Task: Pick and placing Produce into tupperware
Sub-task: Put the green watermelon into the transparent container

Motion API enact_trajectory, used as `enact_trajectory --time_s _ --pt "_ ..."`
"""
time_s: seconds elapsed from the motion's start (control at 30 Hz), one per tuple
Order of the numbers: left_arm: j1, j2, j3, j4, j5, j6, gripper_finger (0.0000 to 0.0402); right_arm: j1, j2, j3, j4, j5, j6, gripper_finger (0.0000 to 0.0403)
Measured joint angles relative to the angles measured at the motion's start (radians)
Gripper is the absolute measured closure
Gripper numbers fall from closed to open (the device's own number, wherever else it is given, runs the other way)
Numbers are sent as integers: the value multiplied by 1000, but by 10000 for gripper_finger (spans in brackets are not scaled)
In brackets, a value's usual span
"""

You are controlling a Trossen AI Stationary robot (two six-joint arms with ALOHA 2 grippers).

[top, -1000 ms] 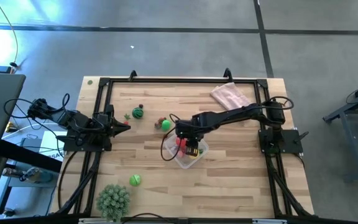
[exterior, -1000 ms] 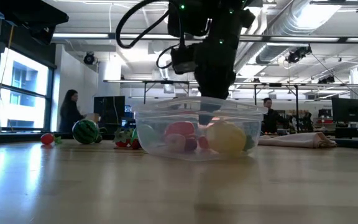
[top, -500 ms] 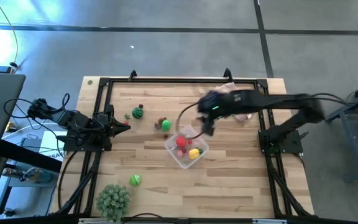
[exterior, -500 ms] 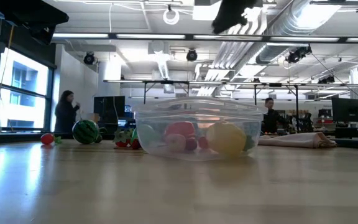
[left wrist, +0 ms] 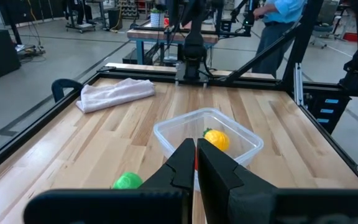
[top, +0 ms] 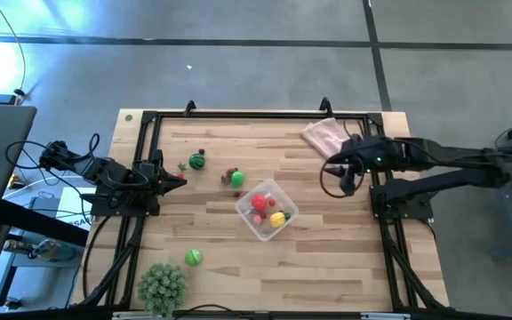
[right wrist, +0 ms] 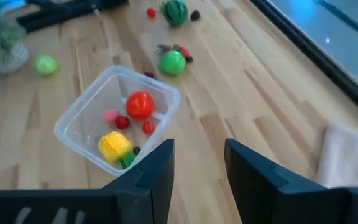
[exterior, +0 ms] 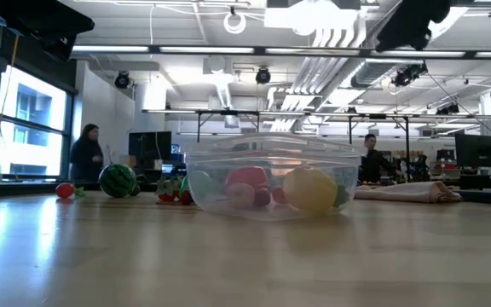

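Note:
The clear tupperware (top: 267,210) stands mid-table and holds a red ball (right wrist: 140,104), a yellow piece (right wrist: 115,144) and small red bits. Loose produce lies on the table: a green ball (top: 236,179), a striped watermelon (top: 197,162) and a green piece (top: 193,258) near the front. My right gripper (right wrist: 199,162) is open and empty, high above the table to the right of the tupperware (top: 338,171). My left gripper (left wrist: 196,155) is shut and empty at the table's left edge (top: 178,180).
A pink cloth (top: 327,135) lies at the far right. A spiky pale-green ball plant (top: 161,284) stands at the near left corner. A black frame (top: 238,116) runs along the table's edges. People stand in the room beyond the table in the low view (exterior: 85,158).
My right gripper has risen out of the tupperware and swung toward the table's right edge, with nothing in it. The tupperware and the pieces inside it have stayed in place.

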Motion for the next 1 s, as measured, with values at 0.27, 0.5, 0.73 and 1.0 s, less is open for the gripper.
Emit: enact_trajectory --time_s 0.27,0.5,0.73,1.0 --pt "0 0 0 0 0 0 394 11 -180 -266 411 -126 -170 279" --pt "0 0 0 0 0 0 394 11 -247 -301 267 -226 -227 296" --pt "0 0 0 0 0 0 394 10 -247 -197 103 -185 -314 297" --pt "0 0 0 0 0 0 394 10 -247 -179 71 -181 -323 297"
